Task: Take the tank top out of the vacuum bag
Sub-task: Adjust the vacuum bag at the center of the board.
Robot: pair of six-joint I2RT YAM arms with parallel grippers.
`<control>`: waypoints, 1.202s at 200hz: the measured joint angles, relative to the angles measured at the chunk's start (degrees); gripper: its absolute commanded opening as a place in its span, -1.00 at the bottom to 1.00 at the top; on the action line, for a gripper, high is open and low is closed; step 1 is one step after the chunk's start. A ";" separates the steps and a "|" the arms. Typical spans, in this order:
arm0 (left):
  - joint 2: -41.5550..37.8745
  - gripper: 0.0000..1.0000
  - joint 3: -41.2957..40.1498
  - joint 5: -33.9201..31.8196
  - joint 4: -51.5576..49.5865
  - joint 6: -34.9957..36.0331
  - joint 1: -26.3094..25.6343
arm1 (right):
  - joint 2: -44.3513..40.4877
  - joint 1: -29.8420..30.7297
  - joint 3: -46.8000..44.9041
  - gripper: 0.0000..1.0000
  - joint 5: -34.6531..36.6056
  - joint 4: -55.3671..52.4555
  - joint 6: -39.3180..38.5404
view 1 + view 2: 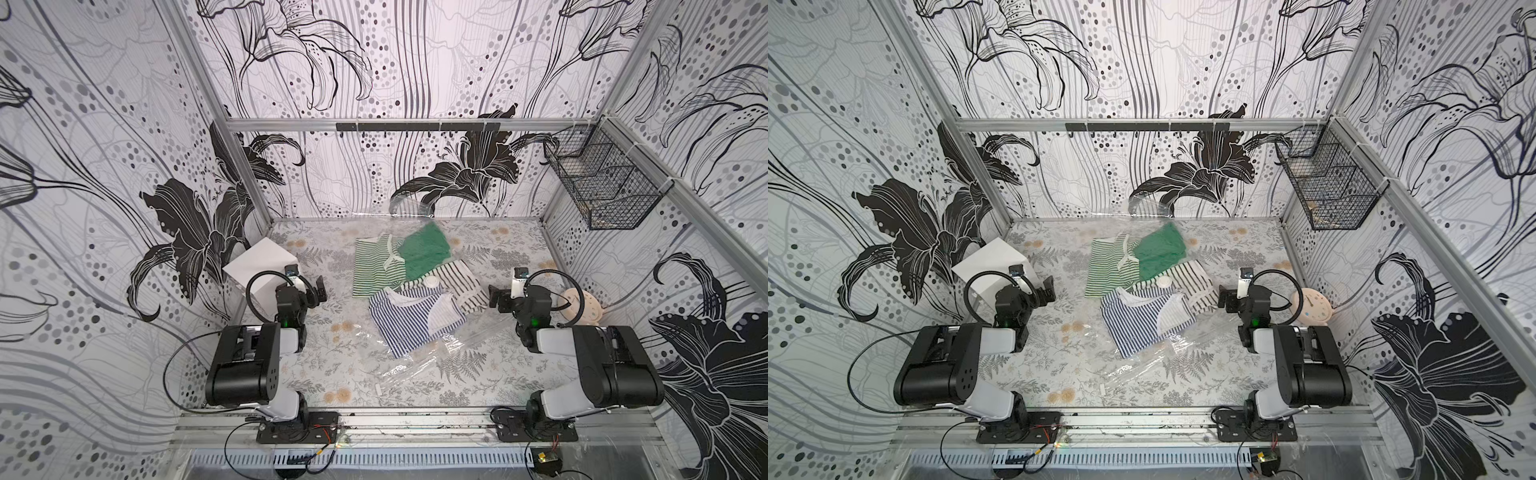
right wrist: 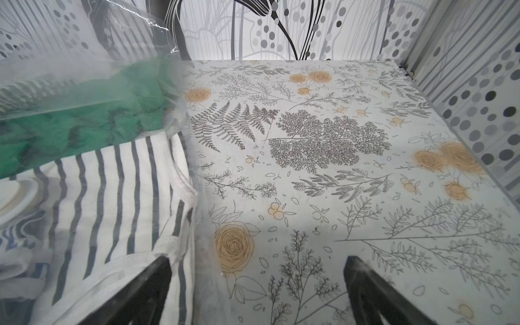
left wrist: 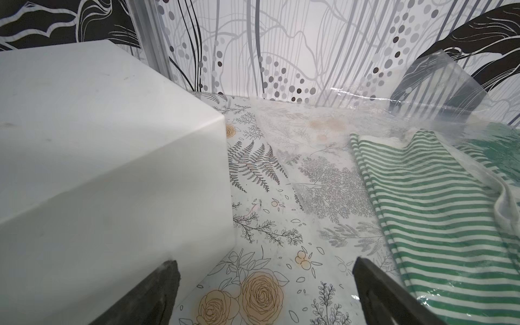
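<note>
The vacuum bag [image 1: 415,368] [image 1: 1142,363] lies across the middle of the table, clear and crinkly, with its round white valve cap [image 1: 432,282] [image 1: 1165,283] on top. Inside it are several flat garments: green-striped [image 1: 374,270] [image 3: 439,213], plain green [image 1: 426,255] [image 2: 84,123], black-striped [image 1: 465,284] [image 2: 107,197] and blue-striped [image 1: 405,320]. Which one is the tank top I cannot tell. My left gripper [image 1: 320,289] [image 1: 1049,289] [image 3: 266,263] hangs open to the left of the bag, over bare table. To the right, my right gripper [image 1: 494,297] [image 1: 1225,299] [image 2: 259,260] is open at the bag's edge, holding nothing.
A white box [image 1: 259,270] [image 1: 992,266] [image 3: 98,154] stands close by the left gripper. A beige round object [image 1: 582,309] [image 1: 1310,309] leans at the right wall behind the right arm. A black wire basket [image 1: 598,183] hangs high on the right wall. The bag's far corner [image 3: 439,84] curls up against the back wall.
</note>
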 measured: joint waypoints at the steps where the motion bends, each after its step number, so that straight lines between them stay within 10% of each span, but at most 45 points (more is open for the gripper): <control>1: 0.00 0.99 0.00 0.00 0.00 0.00 0.00 | 0.00 0.00 0.00 0.99 0.00 0.00 0.00; 174: -0.66 0.99 -0.15 -0.28 -0.22 0.11 -0.37 | -0.17 0.04 0.15 0.99 1.20 -0.63 0.20; 240: -15.69 0.99 2.01 -4.20 -12.72 5.11 -9.77 | -13.16 0.04 7.50 0.99 4.50 -19.41 4.07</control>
